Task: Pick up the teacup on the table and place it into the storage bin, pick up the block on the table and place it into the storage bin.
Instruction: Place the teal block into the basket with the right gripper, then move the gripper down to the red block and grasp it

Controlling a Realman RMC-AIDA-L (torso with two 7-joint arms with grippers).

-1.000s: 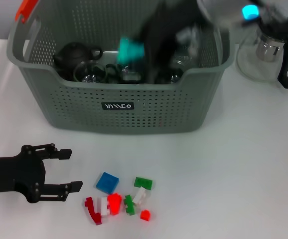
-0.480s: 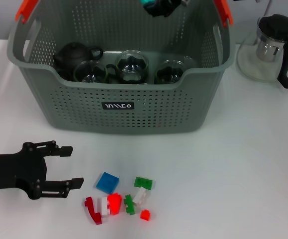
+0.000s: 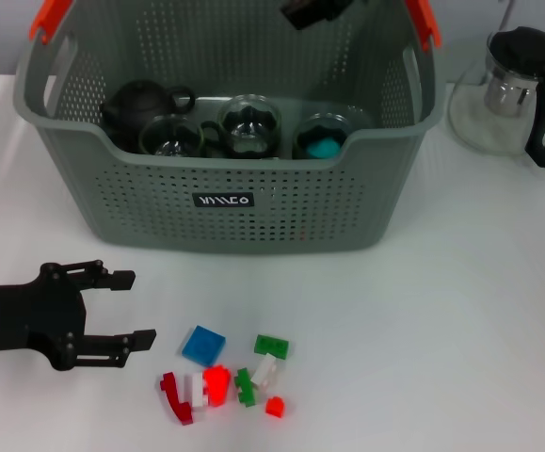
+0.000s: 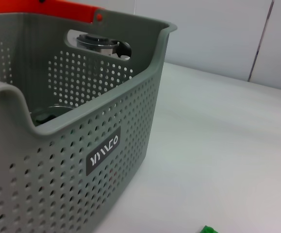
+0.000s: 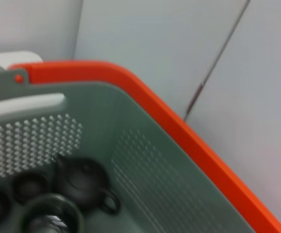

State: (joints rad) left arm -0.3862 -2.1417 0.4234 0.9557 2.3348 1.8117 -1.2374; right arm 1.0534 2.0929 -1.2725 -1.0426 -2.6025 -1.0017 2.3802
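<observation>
White desk. Storage bin (image 3: 225, 202) at back edge holds a teal block (image 3: 325, 148) among glass teacups (image 3: 249, 123). Left gripper (image 3: 112, 309) spread open near front-left corner; right gripper (image 3: 314, 9) above bin, cannot tell.

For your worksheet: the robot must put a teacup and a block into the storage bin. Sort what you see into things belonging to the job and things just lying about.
Belonging to the job:
storage bin
glass teacups inside it
teal block inside it
loose blocks on the table
left gripper, jaws open, beside those blocks
right gripper, above the bin

Just lying about:
dark teapot in the bin
glass pitcher beside the bin
</observation>
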